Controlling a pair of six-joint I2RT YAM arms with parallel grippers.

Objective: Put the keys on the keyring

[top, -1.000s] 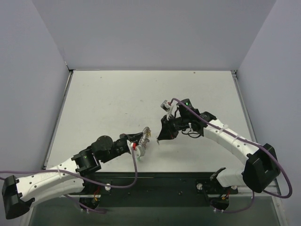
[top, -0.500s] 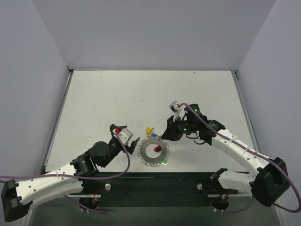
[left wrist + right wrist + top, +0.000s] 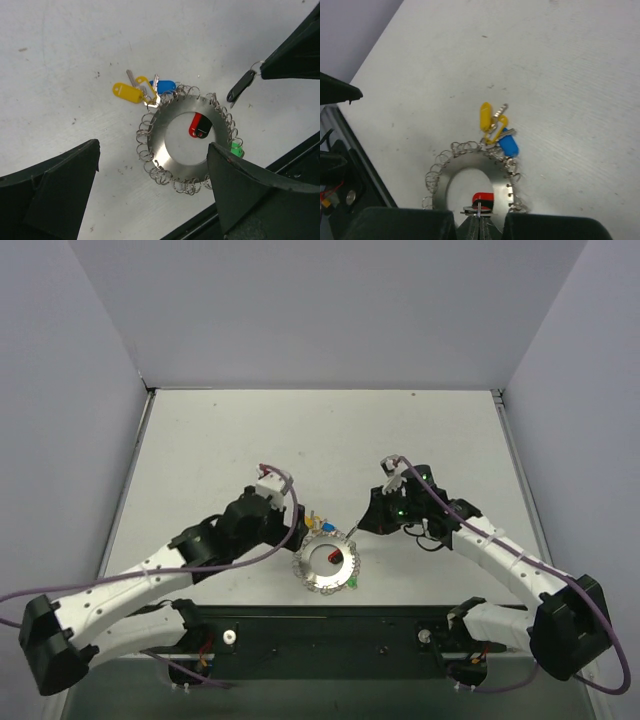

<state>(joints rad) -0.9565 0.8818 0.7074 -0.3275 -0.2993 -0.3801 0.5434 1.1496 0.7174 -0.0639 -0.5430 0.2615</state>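
So the keyring [image 3: 327, 562] [image 3: 160, 150] [image 3: 441, 187] is lying flat on the worktop [image 3: 250, 440], close to the near edge, between the two arms. Yellow key [image 3: 127, 93] and blue key [image 3: 165, 86] are bunched at its far rim. The red key [image 3: 199, 125] sits in the open centre, and the green key [image 3: 236, 149] pokes out at the near rim. The left gripper [image 3: 290, 535] hovers over the ring with its jaws spread wide, holding nothing. The right gripper [image 3: 365, 523] is just beside the ring, jaws pinched tight on a small dark tag [image 3: 241, 86] that hangs off the tip. Can't tell if it's a key.
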